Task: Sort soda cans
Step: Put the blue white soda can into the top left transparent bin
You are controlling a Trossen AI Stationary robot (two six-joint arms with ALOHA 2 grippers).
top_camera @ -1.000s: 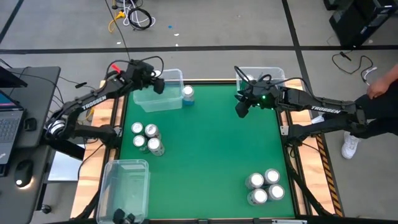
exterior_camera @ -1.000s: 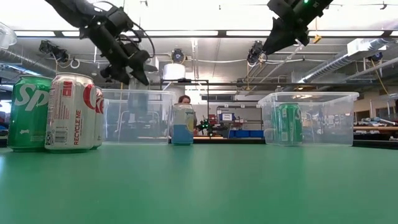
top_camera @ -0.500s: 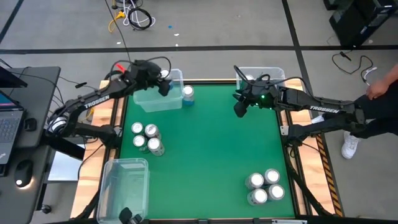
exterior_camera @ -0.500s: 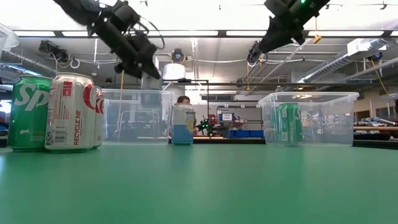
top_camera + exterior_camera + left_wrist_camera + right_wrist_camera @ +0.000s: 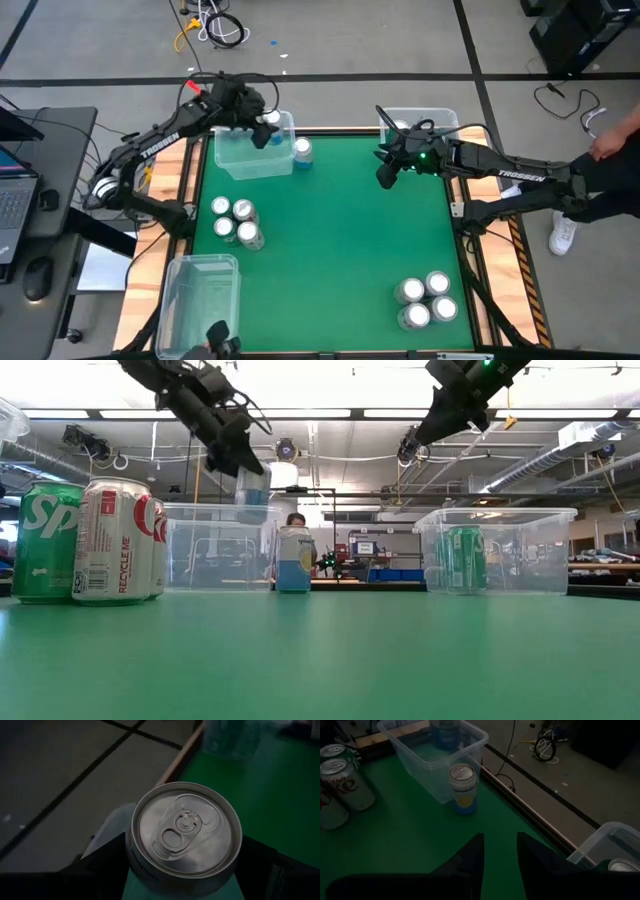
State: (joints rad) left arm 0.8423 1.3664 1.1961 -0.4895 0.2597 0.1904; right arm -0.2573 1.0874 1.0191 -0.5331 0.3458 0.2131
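Here the left gripper's [image 5: 185, 870] jaws clasp a can [image 5: 184, 836] between them.

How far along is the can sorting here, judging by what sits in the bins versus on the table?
Done: one green can stands in the far right bin. In hand: the left gripper holds a can above the far left bin. Left: one can beside that bin, four cans on the left, four at near right. The right gripper hovers with nothing between its fingers.
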